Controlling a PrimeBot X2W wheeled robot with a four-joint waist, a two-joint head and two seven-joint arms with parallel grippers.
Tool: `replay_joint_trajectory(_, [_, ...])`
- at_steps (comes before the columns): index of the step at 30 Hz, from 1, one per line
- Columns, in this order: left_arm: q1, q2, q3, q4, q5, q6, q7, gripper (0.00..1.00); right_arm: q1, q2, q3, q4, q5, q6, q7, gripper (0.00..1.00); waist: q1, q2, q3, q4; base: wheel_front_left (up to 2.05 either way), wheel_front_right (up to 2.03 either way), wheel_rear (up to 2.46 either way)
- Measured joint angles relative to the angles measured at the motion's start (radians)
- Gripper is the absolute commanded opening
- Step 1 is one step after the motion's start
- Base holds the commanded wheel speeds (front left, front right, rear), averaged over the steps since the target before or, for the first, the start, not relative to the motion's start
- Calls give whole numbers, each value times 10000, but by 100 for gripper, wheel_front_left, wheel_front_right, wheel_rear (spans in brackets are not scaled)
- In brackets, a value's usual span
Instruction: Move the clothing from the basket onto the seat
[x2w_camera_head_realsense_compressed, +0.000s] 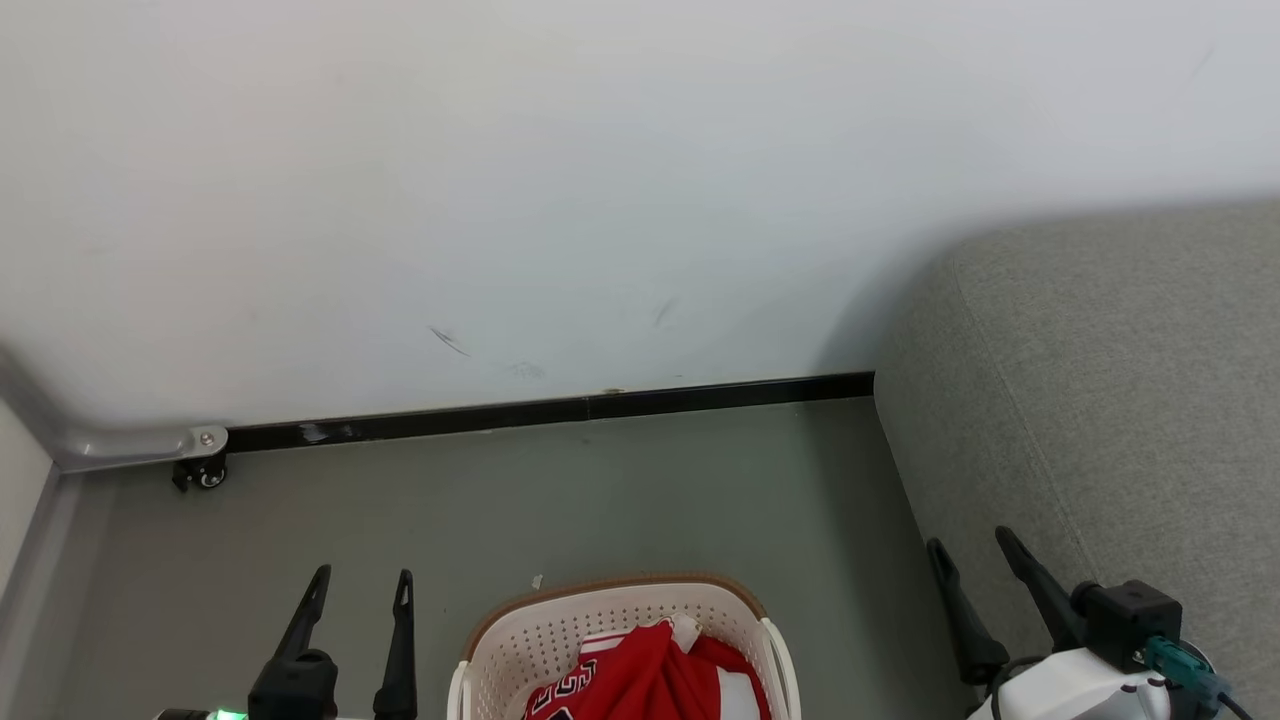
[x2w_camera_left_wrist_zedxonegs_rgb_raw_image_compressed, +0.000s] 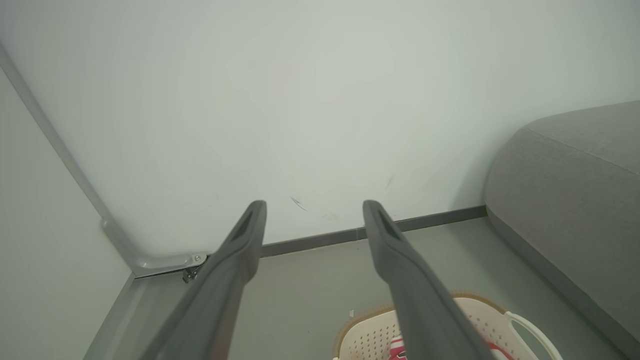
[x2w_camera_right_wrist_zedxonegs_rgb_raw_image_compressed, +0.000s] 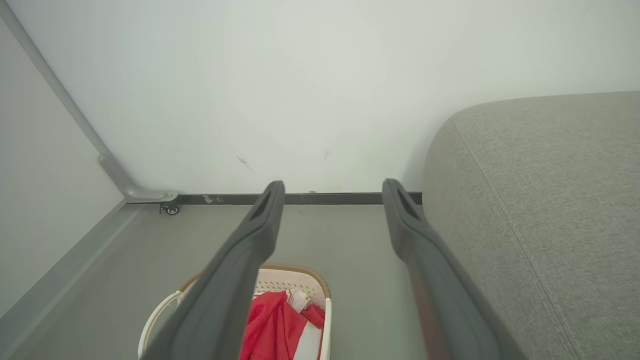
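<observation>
Wall (x2w_camera_head_realsense_compressed: 600, 180): white, scuffed, beyond the left fingers (x2w_camera_head_realsense_compressed: 400, 640).
Skirting (x2w_camera_head_realsense_compressed: 600, 406): black, at wall's foot.
Caster (x2w_camera_head_realsense_compressed: 205, 476): farther out, to their left.
Floor (x2w_camera_head_realsense_compressed: 600, 500): grey.

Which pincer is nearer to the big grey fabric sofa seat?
Right. The right pincer hovers beside the grey fabric sofa seat; the left pincer is to the left of the cream perforated plastic basket.

Your left gripper (x2w_camera_left_wrist_zedxonegs_rgb_raw_image_compressed: 315, 212) hangs wide open, empty, aimed at the white wall (x2w_camera_left_wrist_zedxonegs_rgb_raw_image_compressed: 300, 100).
Between its two dark fingers (x2w_camera_left_wrist_zedxonegs_rgb_raw_image_compressed: 240, 250) you see grey floor (x2w_camera_left_wrist_zedxonegs_rgb_raw_image_compressed: 310, 290) and a dark skirting strip (x2w_camera_left_wrist_zedxonegs_rgb_raw_image_compressed: 325, 240). The finger on the view's right crosses the cream basket (x2w_camera_left_wrist_zedxonegs_rgb_raw_image_compressed: 365, 315) at the bottom edge, where a sliver of red clothing (x2w_camera_left_wrist_zedxonegs_rgb_raw_image_compressed: 397, 350) shows inside. The grey seat (x2w_camera_left_wrist_zedxonegs_rgb_raw_image_compressed: 575, 200) stands to the right, apart from the basket. At lower left, a metal frame corner (x2w_camera_left_wrist_zedxonegs_rgb_raw_image_compressed: 150, 262) carries a small caster (x2w_camera_left_wrist_zedxonegs_rgb_raw_image_compressed: 190, 274).
</observation>
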Motion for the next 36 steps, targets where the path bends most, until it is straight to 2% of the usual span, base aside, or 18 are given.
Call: replay_joint_trajectory(36, [0, -19, 128, -10, 0, -2, 0, 100, 163, 0, 54, -75, 174, 0, 0, 100, -2, 0, 44, 8, 0, 0, 0])
